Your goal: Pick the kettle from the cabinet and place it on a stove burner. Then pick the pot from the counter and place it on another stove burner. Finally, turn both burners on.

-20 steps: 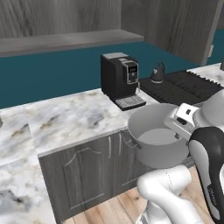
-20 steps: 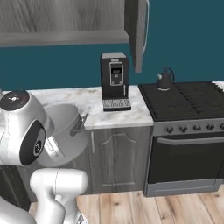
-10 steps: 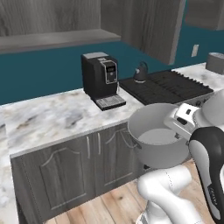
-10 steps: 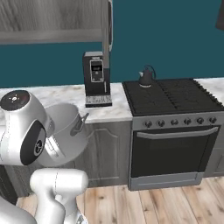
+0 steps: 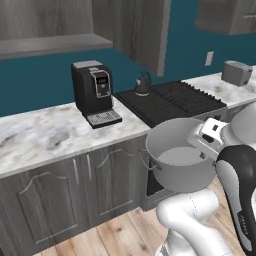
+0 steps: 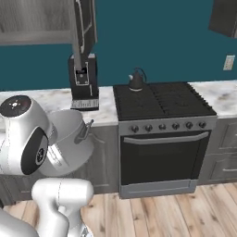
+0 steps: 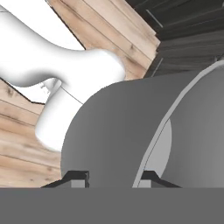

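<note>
Out over the floor, in front of the cabinet fronts, my hand (image 7: pixel 112 177) is clamped on the rim of the pot (image 5: pixel 181 159). The stove burners (image 5: pixel 170 102) lie ahead and to my right, with the kettle (image 5: pixel 143 84) already on the back-left one
</note>
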### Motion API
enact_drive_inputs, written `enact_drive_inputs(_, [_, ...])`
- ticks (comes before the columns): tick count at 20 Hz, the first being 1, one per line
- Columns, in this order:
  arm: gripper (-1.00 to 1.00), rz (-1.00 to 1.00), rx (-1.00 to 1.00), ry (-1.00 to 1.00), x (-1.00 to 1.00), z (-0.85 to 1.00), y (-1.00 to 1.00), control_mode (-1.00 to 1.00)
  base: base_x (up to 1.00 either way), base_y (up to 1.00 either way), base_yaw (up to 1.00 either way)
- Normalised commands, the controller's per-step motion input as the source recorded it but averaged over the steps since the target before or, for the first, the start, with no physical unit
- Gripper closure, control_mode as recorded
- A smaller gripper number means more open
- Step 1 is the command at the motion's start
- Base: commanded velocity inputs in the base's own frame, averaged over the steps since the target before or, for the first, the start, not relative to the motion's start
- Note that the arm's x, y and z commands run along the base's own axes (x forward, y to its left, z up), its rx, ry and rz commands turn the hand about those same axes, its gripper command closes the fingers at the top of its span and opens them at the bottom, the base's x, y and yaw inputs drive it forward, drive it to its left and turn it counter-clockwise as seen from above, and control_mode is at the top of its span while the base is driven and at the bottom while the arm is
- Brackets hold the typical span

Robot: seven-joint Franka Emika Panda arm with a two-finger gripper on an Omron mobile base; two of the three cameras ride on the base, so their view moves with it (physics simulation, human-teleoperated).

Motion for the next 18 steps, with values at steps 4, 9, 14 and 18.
enact_drive_inputs(4, [1.0,0.0,0.0,0.0,0.0,0.0,0.0,1.0,-0.08,-0.69,0.0])
enact_drive_inputs(9, [1.0,0.0,0.0,0.0,0.0,0.0,0.0,1.0,-0.02,-0.65,0.0])
enact_drive_inputs(14, [1.0,0.0,0.0,0.0,0.0,0.0,0.0,1.0,0.0,-0.58,0.01])
enact_drive_inputs(18, [1.0,0.0,0.0,0.0,0.0,0.0,0.0,1.0,0.0,-0.57,0.06])
